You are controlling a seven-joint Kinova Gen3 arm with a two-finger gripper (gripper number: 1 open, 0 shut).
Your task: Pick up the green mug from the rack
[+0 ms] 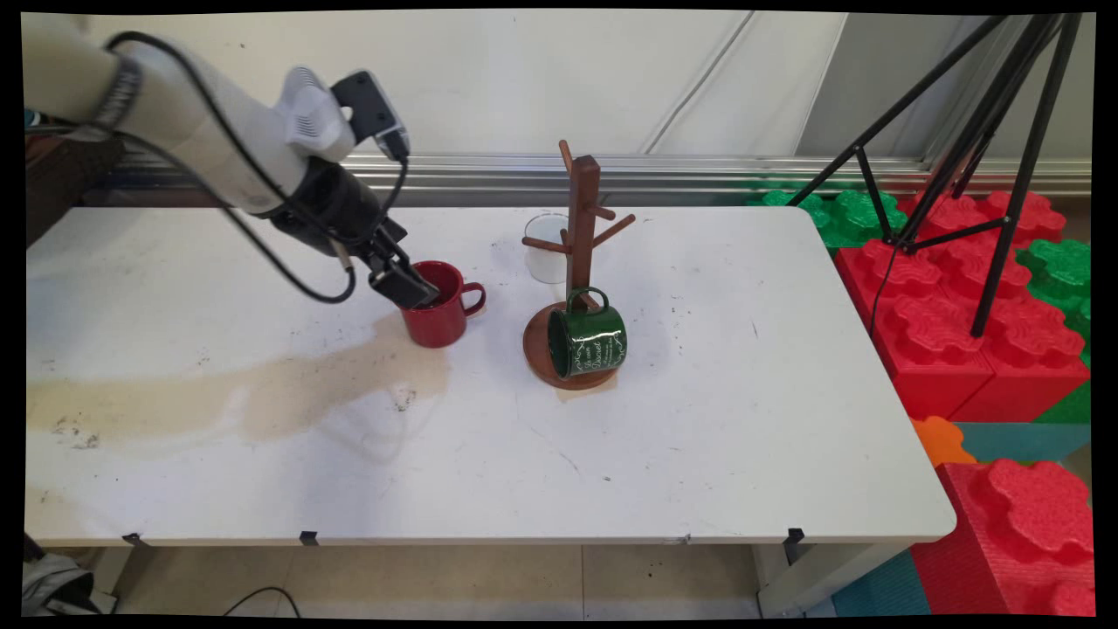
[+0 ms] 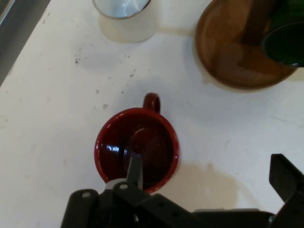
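Arm's shadow: pale brown patch [image 1: 262,393] on the white table [image 1: 699,454], nearest the camera, at about 7 o'clock from the red mug.
Green mug: dark green enamel mug [image 1: 588,342] with white lettering, hanging sideways by its handle from a low peg of the mug tree; long axis roughly level, mouth toward 9 o'clock in the main view, handle up against the post.
Mug tree: brown wooden post with pegs [image 1: 581,253], upright on its disc base.
White mug: white enamel mug [image 1: 548,249], upright, just behind the tree at about 11 o'clock from its base.
Red mug: glossy red mug [image 1: 441,310], upright, mouth to the ceiling, handle toward 3 o'clock, facing the tree; it stands well left of the tree base, apart from it.
Gripper: black two-finger gripper [image 1: 410,288] tilted down from 10 o'clock, spread apart; one finger [image 2: 134,173] reaches inside the red mug, the other [image 2: 285,178] stands outside, well clear of the wall. Nothing clamped.
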